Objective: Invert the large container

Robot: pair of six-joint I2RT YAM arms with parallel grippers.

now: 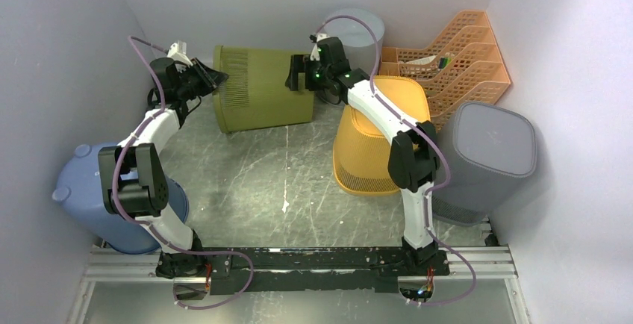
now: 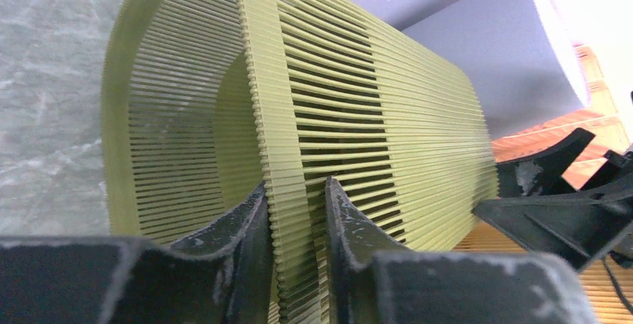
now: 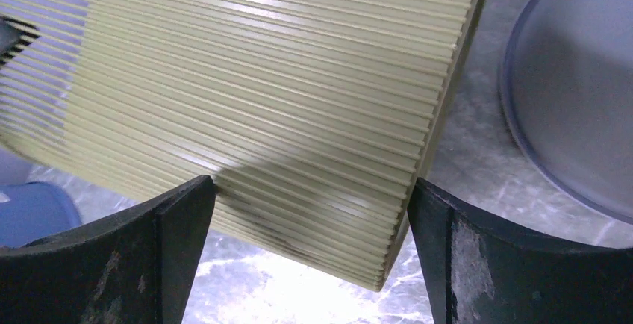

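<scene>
Bracing the green slatted bin (image 1: 263, 92), on its side at the table's (image 1: 284, 189) twelve o'clock, we pinch its rim with our left gripper (image 2: 295, 193) for leverage while our right gripper (image 3: 313, 189) straddles its base, fingers apart.

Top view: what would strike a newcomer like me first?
An olive-green slatted bin tipped on its side at the back, the left pincer clamped on its rim and the right pincer open at its base. To its right, an orange basket stands upside down.
</scene>
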